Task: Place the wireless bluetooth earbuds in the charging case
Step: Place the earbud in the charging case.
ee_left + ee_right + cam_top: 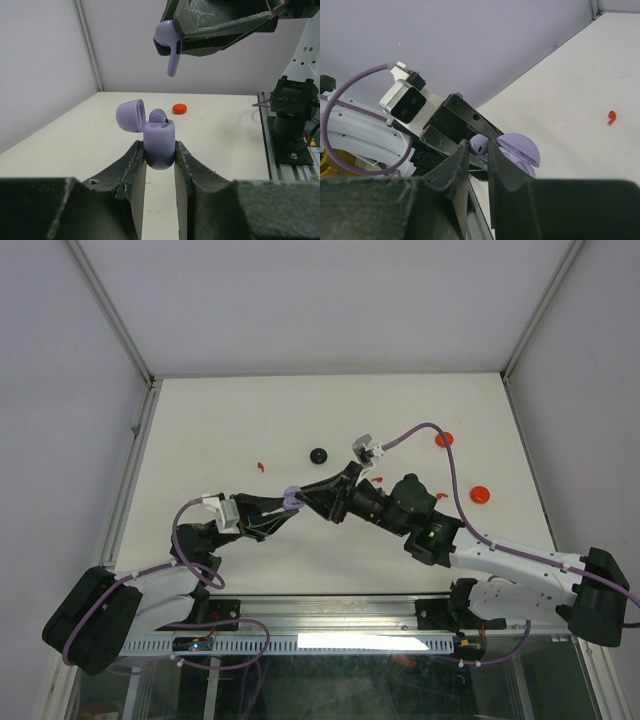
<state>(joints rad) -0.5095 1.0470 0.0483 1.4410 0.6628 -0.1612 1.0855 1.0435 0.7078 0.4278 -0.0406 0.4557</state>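
Observation:
My left gripper is shut on a lavender charging case, held upright with its lid open to the left. One lavender earbud sits in the case. My right gripper is shut on a second lavender earbud, stem down, above and slightly right of the case's opening. The earbud also shows in the right wrist view, with the case behind it. In the top view both grippers meet at the case. Small red earbuds lie on the table.
A black disc lies behind the grippers. Two red discs lie at the right; one shows in the left wrist view. A red earbud lies on the white table. Grey walls enclose the table.

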